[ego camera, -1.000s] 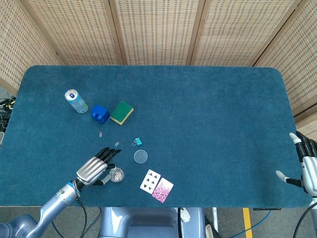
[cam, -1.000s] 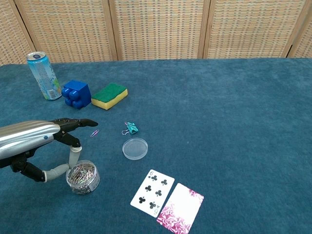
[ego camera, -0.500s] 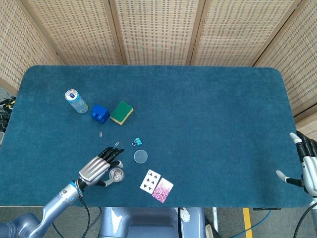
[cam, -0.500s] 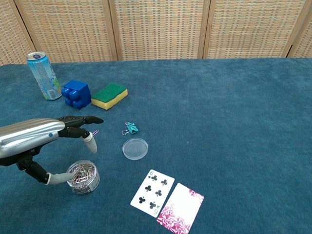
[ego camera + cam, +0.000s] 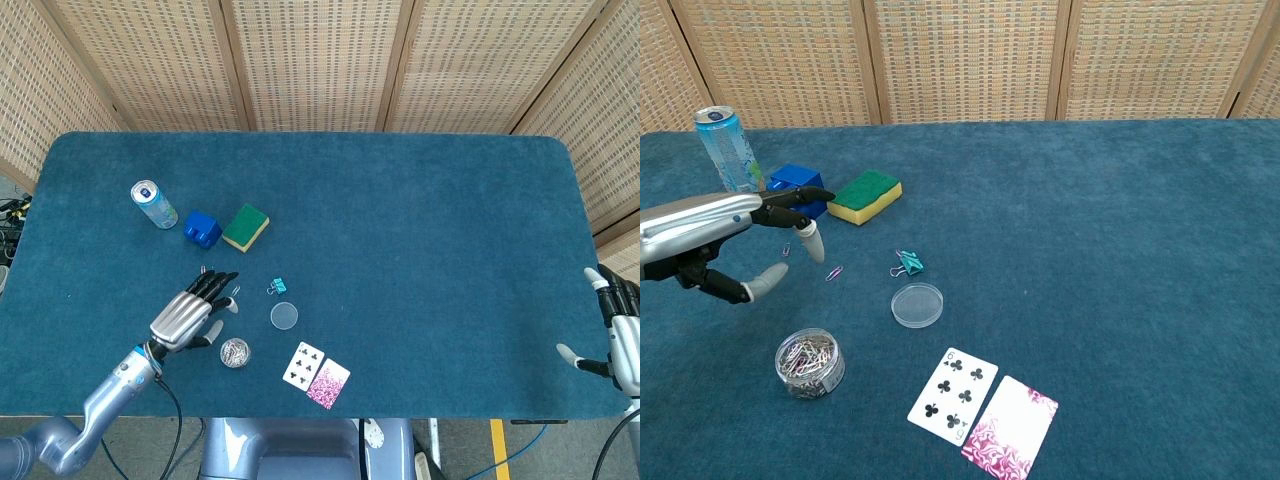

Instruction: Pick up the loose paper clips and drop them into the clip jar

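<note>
The clip jar point(image 5: 235, 352) point(image 5: 810, 362), a clear tub full of paper clips, stands open near the table's front left. Its round clear lid point(image 5: 284, 315) point(image 5: 917, 304) lies to its right. One loose pink paper clip point(image 5: 834, 272) point(image 5: 236, 292) lies on the cloth, and a second point(image 5: 786, 250) lies just under the fingers of my left hand. My left hand point(image 5: 188, 315) point(image 5: 725, 232) hovers over these clips with fingers apart and holds nothing. Off the table's right edge, my right hand point(image 5: 620, 335) hangs with spread, empty fingers.
A teal binder clip point(image 5: 276, 287) point(image 5: 907, 263) lies beyond the lid. A drink can point(image 5: 728, 143), a blue block point(image 5: 201, 229) and a green-and-yellow sponge point(image 5: 865, 195) stand at the back left. Two playing cards point(image 5: 983, 403) lie near the front edge.
My left hand has risen off the clip jar and moved back and left, so it now hangs over the loose clips. The right hand has stayed still.
</note>
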Motion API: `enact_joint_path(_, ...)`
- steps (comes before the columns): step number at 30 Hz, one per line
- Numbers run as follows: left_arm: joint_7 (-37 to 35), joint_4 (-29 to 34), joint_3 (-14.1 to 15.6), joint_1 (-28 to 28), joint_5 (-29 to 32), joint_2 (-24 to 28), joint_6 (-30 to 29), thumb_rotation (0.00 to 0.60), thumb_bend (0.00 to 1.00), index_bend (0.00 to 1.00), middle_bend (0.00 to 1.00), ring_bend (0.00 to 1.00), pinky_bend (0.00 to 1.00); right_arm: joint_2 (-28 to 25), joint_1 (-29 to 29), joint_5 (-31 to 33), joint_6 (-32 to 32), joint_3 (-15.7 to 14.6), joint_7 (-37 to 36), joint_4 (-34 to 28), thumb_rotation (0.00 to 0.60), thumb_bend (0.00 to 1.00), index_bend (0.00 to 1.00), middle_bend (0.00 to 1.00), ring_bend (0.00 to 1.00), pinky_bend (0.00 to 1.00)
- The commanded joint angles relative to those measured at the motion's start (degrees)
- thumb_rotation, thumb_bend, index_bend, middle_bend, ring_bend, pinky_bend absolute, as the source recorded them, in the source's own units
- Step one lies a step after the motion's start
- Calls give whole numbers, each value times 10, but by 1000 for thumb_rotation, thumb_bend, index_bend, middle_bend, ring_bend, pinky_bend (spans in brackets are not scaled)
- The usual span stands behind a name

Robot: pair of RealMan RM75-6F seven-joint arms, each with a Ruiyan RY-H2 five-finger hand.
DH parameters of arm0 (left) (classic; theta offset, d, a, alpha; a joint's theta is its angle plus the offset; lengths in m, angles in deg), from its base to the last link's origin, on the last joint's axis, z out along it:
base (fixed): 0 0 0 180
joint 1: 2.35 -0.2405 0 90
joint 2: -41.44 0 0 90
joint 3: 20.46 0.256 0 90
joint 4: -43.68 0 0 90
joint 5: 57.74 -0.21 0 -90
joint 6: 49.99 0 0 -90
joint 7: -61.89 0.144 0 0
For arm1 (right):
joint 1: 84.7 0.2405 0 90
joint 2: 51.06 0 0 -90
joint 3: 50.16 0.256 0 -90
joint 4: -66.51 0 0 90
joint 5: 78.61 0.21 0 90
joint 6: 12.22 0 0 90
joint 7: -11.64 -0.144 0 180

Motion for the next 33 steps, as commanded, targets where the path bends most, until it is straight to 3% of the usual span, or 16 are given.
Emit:
enact_joint_path(1,12,-47,-24,27,33,-22,43,600,626,400,0,0,0,0,0,1,0,0,0,1,600,0,0,0,0,0)
enact_joint_path(14,69,-156,-57,65,106,-101,107,600,652,388,0,0,0,1,2,5,5,1,0,2,600,0,0,0,0,0)
enact_joint_path(33,103,-197,-70,78,156,-137,127,600,651,366,0,0,0,0,3,7,9,1,-5,4,600,0,0,0,0,0)
